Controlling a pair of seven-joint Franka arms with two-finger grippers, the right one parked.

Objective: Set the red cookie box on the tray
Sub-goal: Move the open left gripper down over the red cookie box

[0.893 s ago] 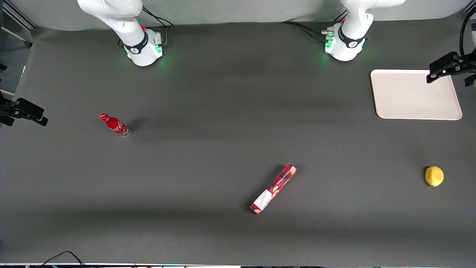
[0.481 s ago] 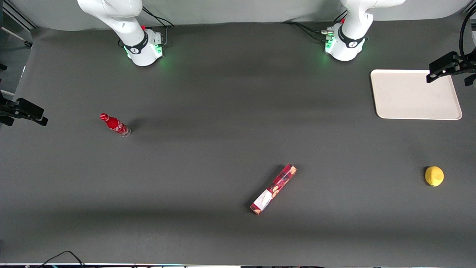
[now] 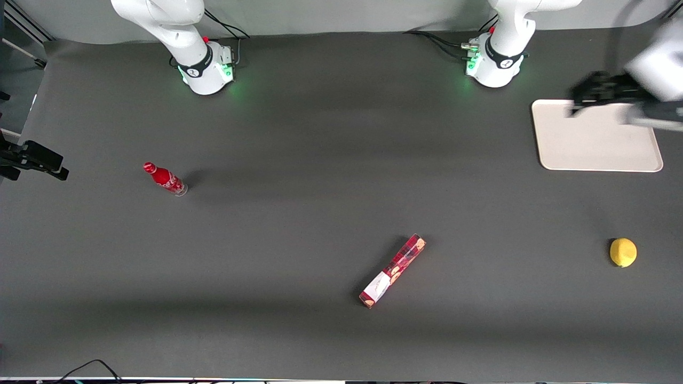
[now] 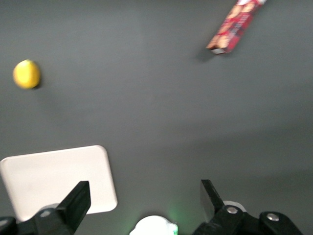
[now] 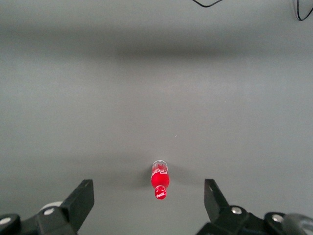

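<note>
One target, not yet picked: the long narrow red plaid cookie box [image 3: 392, 271] lies flat on the dark grey desk [image 3: 299, 224], diagonal, nearer the front edge than anything else, roughly mid-length of the desk; white-panel end points at the front edge. Nothing touches it.

Yellow lemon [image 3: 623, 252] sits a bit farther back, toward my end of the desk, well apart from the box. Small red bottle [image 3: 165, 178] stands toward the parked arm's end, irrelevant.

Farthest: flat cream-white rectangular tray [image 3: 592, 146] with low rim, near my base, in the desk's corner. My gripper [image 4: 144, 196] hangs above the tray's edge, fingers spread apart, holding nothing, well apart from the box.

Handling guess: thin cardboard carton, light, stiff along its length, sides likely to dent under hard squeeze. I'd pinch across the narrow width at mid-length, jaws square to the long axis, moderate force; an end grab would likely let it droop or swing.
</note>
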